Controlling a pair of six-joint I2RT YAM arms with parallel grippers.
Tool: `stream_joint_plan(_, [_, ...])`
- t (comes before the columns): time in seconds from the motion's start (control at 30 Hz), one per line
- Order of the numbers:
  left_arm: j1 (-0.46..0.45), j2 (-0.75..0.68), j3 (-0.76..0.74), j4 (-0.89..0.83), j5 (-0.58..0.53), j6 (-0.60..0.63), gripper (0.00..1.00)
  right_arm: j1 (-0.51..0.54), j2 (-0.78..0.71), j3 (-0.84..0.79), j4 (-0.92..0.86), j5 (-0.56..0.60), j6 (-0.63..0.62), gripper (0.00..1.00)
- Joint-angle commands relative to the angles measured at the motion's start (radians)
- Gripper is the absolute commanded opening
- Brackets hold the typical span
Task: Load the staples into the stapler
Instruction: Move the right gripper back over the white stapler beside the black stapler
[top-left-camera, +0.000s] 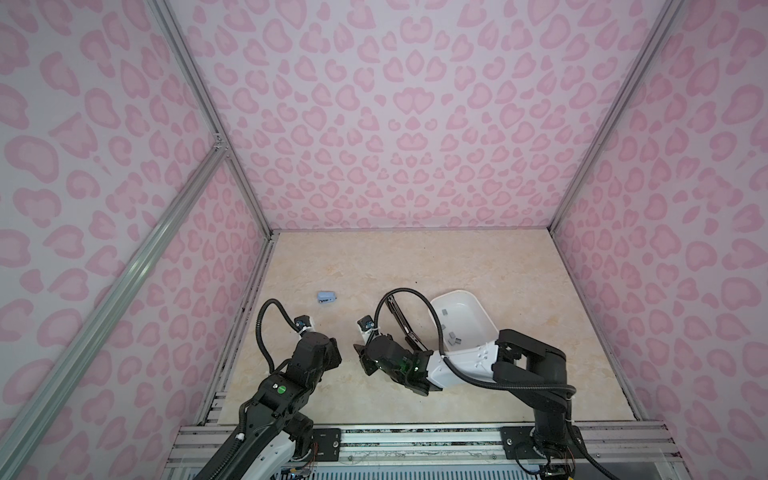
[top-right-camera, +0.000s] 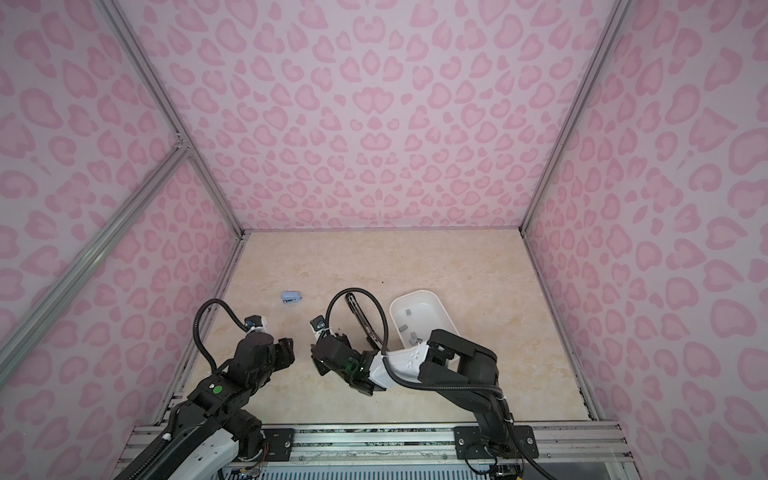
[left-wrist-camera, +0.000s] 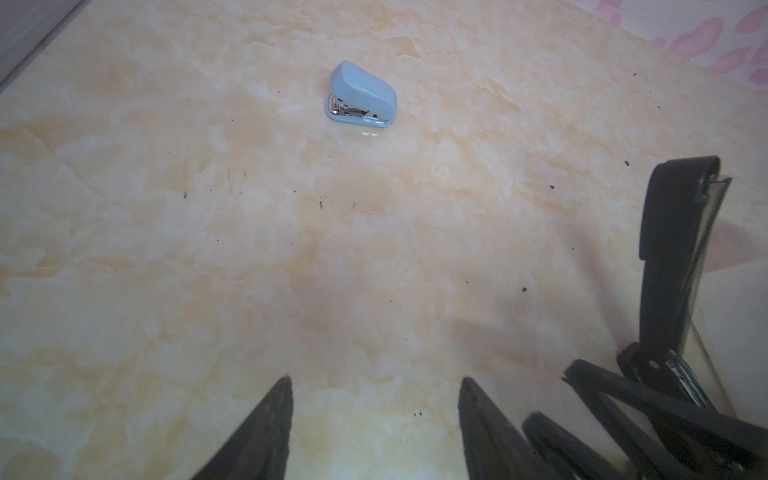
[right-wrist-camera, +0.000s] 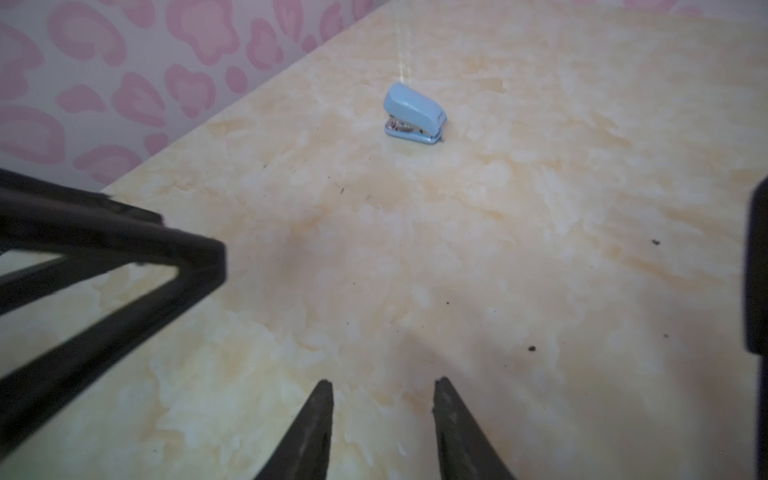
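Clearly the staples (top-left-camera: 454, 341), small flat grey metal blocks, lie loose in a white rounded plastic tub (top-left-camera: 478, 301). Four or five show in both top views, and the right arm's forearm, which crosses the tub's near end, may hide more. They sit behind and to the outer side of the right gripper (right-wrist-camera: 384, 384), which points the other way, toward the left gripper (left-wrist-camera: 376, 384).

Between the right gripper and the tub lies a long black stapler (top-left-camera: 400, 318) with a metal channel. It appears to be lying open. Its long axis runs from just beside that gripper's wrist away toward the far wall, roughly parallel to the tub's nearer long wall. A small pale blue stapler (left-wrist-camera: 360, 94), closed, stands ahead of both grippers, well apart from them and somewhat nearer the left one. That makes two staplers, one tub and two grippers.

The right gripper's jaws stand narrowly parted with nothing between them. The left's stand wider, also empty, over the bare marbled beige tabletop (left-wrist-camera: 166, 249).

The right arm is much the nearer to the staples, so the pick looks like its job. It would have to turn back across the black stapler and reach down into the tub. The opened black stapler seems the likelier one to be loaded.
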Motion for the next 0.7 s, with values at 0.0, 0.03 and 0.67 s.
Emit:
stream_joint_plan(0.0, [-0.002, -0.018, 0.014, 0.072, 0.169, 0.027, 0.64, 0.017, -0.117, -0.104, -0.030, 0.072, -0.063, 0.46])
stream_joint_plan(0.03, [-0.007, -0.026, 0.010, 0.105, 0.236, 0.034, 0.64, 0.018, -0.166, -0.151, -0.044, 0.078, -0.065, 0.46])
stream_joint_plan(0.67, [-0.348, 0.204, -0.046, 0.393, 0.175, -0.099, 0.66, -0.001, -0.565, -0.590, -0.117, -0.102, -0.069, 0.55])
